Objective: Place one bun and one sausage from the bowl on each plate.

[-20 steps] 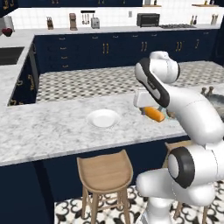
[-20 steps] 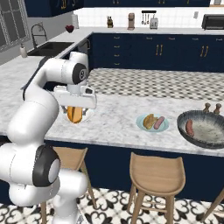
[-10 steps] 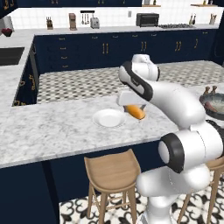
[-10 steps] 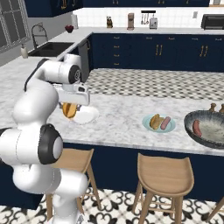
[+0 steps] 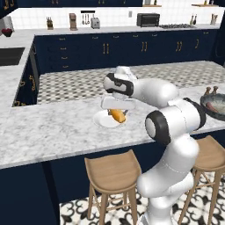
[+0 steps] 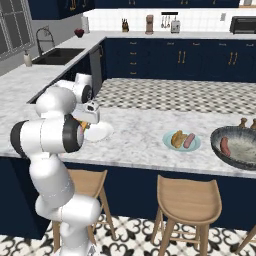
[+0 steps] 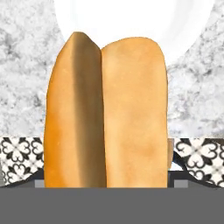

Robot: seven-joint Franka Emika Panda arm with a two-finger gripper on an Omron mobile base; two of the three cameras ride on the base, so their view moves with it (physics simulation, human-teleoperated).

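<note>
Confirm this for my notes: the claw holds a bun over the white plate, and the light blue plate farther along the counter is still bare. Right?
Not quite. The claw does hold a bun over the white plate, but the light blue plate is not bare: the right base view shows a bun and a sausage already lying on it.

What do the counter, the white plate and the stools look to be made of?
Counter: grey-veined white marble or stone look, matte. White plate: plain smooth white, probably ceramic. Stools: light wood, by the tan colour and grain-like shading. It is a rendering, so these are only appearances.
</note>
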